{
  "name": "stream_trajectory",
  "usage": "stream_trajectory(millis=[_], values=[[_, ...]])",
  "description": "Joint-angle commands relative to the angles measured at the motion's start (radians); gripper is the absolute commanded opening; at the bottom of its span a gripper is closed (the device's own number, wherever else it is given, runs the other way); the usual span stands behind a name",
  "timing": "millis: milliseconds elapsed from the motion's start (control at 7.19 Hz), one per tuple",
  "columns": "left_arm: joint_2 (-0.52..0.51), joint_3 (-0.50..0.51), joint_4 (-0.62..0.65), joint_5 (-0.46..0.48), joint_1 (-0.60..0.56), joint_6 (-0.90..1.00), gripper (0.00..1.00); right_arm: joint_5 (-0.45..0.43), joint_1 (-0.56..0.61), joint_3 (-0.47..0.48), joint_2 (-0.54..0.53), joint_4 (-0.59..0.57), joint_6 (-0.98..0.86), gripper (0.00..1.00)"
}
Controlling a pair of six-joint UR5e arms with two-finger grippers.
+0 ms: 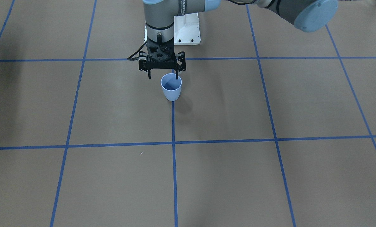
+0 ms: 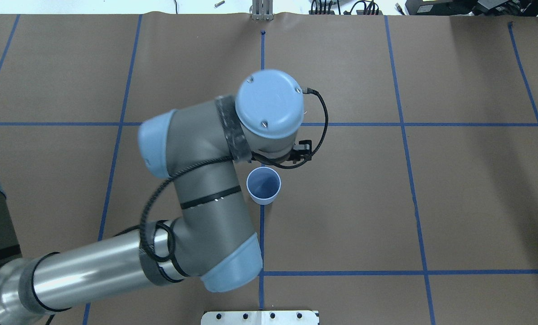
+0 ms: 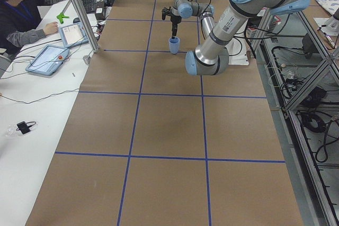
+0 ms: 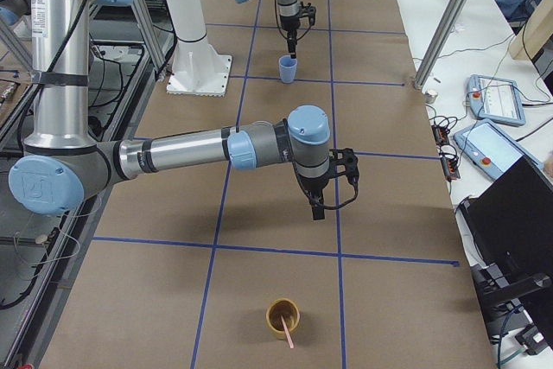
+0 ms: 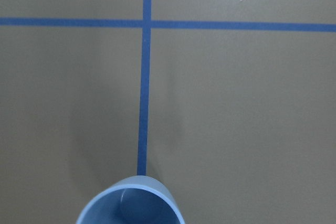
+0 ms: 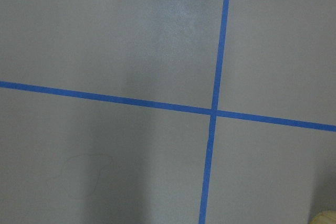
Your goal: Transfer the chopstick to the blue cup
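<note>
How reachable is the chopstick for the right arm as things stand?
Probably yes. The chopstick leans out of a brown cup, its upper end free, and the right gripper hangs fingers-down over bare table nearby. Nothing stands between them in the right-side view.

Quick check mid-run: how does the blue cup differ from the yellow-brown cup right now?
Colour: the blue cup is pale blue, the yellow-brown cup ochre.
Contents: the blue cup looks empty; the yellow-brown cup holds the pink chopstick, which leans out over its rim.
Company: the open left gripper hangs just above the blue cup; no gripper is at the yellow-brown cup.
Both stand upright, mouths up, on the table.
</note>
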Motion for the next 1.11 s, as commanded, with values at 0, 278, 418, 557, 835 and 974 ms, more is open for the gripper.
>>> stream_trajectory(millis=[0, 278, 418, 557, 835, 974], values=[[0.134, -0.179, 0.094, -0.095, -0.178, 0.287, 0.99, -0.006, 0.000, -0.001, -0.003, 0.002, -0.010, 1.00], [0.326, -0.227, 0.091, -0.229, -0.425, 0.742, 0.99, -0.008, 0.001, 0.000, -0.018, 0.002, -0.017, 1.00], [0.395, -0.218, 0.089, -0.261, -0.540, 0.937, 0.99, -0.006, 0.003, 0.000, -0.035, 0.002, -0.017, 1.00], [0.446, -0.201, 0.088, -0.301, -0.637, 1.104, 0.99, -0.006, 0.006, 0.002, -0.049, 0.003, -0.020, 1.00], [0.580, -0.186, 0.077, -0.398, -0.795, 1.177, 0.99, -0.006, 0.046, -0.003, -0.096, 0.023, -0.072, 1.00], [0.636, -0.173, 0.076, -0.400, -0.838, 1.177, 0.99, -0.006, 0.102, -0.001, -0.116, 0.029, -0.075, 1.00]])
